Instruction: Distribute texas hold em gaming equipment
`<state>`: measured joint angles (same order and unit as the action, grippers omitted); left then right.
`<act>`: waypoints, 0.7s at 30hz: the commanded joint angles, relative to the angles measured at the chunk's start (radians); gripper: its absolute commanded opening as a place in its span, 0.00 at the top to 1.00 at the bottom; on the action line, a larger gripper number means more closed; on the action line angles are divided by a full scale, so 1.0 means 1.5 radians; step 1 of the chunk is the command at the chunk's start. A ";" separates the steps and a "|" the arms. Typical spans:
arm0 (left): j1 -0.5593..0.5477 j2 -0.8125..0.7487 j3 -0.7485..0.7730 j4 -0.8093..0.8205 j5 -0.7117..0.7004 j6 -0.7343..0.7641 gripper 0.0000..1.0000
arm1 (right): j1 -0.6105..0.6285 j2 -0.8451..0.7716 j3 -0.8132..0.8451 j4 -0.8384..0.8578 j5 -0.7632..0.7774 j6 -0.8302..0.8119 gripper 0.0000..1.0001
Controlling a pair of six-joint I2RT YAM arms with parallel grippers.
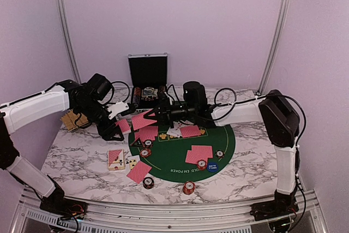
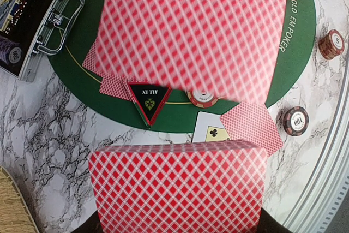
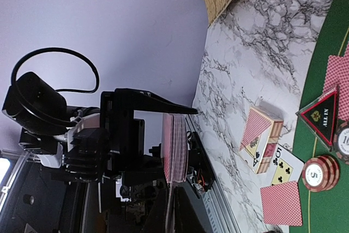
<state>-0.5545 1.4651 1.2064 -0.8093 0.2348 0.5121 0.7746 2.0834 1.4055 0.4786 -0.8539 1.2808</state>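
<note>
My left gripper [image 1: 121,125] is shut on a thick deck of red-backed cards [image 2: 177,186], held on edge above the marble just left of the green poker mat [image 1: 180,173]. The right wrist view shows that deck [image 3: 175,145] side-on in the black jaws. My right gripper [image 1: 154,114] is shut on a single red-backed card [image 1: 143,119] right beside the deck. That card [image 2: 196,31] looms blurred in the left wrist view. A black triangular marker [image 2: 148,101] and striped chips [image 2: 203,99] lie on the mat's edge below it.
Face-down cards [image 1: 199,154] and a blue disc [image 1: 212,166] lie on the mat. Loose chips [image 1: 188,187] sit near the front edge. A card box [image 1: 115,159] rests on the marble. The open black case [image 1: 148,80] stands at the back, and a woven tray [image 1: 71,119] at the far left.
</note>
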 commanded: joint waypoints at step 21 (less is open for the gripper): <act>0.001 -0.020 -0.074 0.016 0.001 0.033 1.00 | -0.224 0.041 0.022 -0.412 0.140 -0.390 0.97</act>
<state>-0.5545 1.4643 1.1297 -0.8009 0.2344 0.5396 0.4301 2.0922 1.3842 -0.0151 -0.7143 0.8078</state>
